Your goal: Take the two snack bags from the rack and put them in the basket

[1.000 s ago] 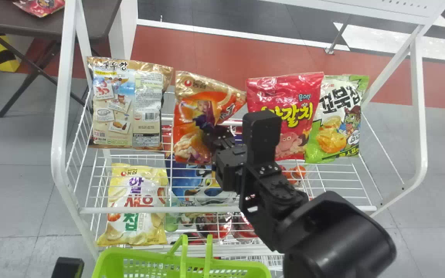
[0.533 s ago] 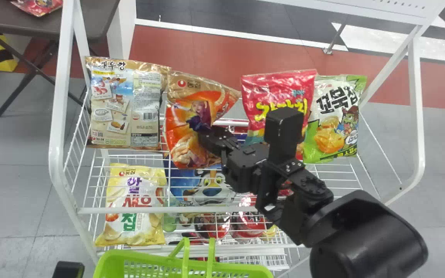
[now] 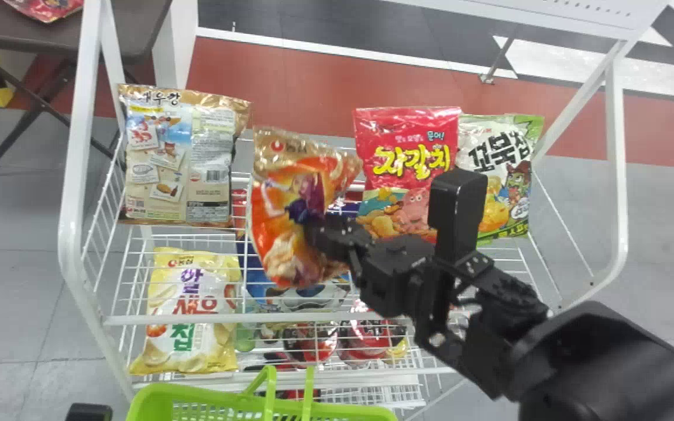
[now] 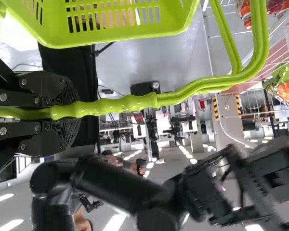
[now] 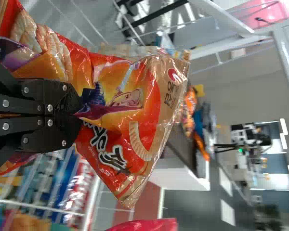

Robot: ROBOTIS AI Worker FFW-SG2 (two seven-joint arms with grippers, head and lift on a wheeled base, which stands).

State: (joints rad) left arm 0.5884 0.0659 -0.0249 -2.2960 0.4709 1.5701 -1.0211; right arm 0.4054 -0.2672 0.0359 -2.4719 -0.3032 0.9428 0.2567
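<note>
My right gripper (image 3: 319, 231) is shut on the orange snack bag (image 3: 281, 234), which hangs tilted in front of the rack's upper shelf. In the right wrist view the right gripper (image 5: 79, 110) pinches a fold of the orange bag (image 5: 149, 110). The green basket (image 3: 196, 397) stands at the bottom edge, before the rack. At its left, part of my left arm (image 3: 88, 412) shows. In the left wrist view my left gripper (image 4: 70, 113) is shut on the handle (image 4: 130, 102) of the basket (image 4: 125, 36).
The white wire rack (image 3: 255, 318) holds a tan bag (image 3: 179, 158) at upper left, a red bag (image 3: 410, 140) and a green-white bag (image 3: 492, 152) at right, and a yellow bag (image 3: 188, 316) lower left. A dark table (image 3: 120, 35) stands behind at left.
The orange bag has come lower and tilted, held by my right gripper. The right forearm has shifted rightward, uncovering more of the red bag. The rack and its other bags have slid slightly left in view.
</note>
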